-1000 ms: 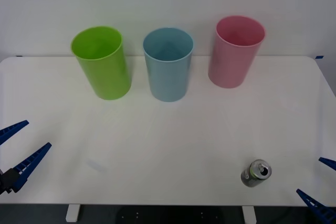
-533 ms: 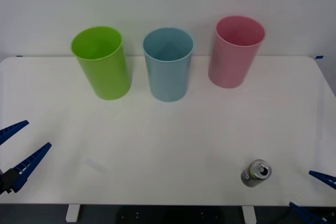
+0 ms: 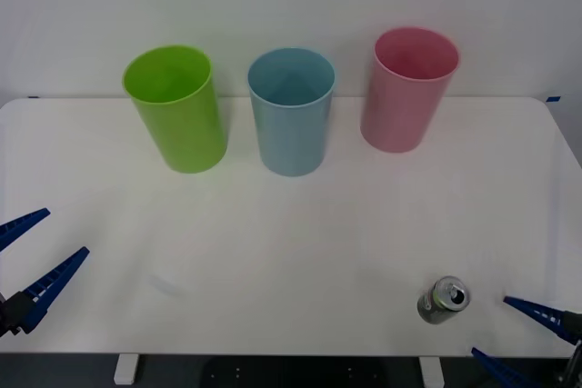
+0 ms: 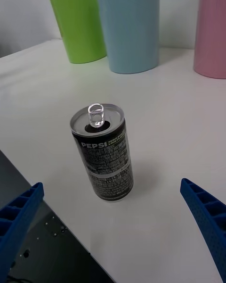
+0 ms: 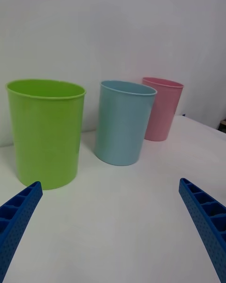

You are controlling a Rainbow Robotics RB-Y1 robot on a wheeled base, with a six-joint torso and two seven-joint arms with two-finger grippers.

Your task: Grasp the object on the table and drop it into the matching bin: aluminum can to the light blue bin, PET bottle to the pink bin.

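White bench seen from the front, with three upright bins in a row along its far side: green bin on the left, blue bin in the middle, pink bin on the right, each standing apart from its neighbour. The can stands upright near the bench's front edge on the right, well apart from the bins; its dark label and raised pull tab face the right wrist camera. Right gripper sits low at the front right corner, just beside the can, jaws released and spread wide, the can between and ahead of the fingers without contact. Left gripper is parked at the front left edge, jaws likewise released, holding nothing, facing the bins.
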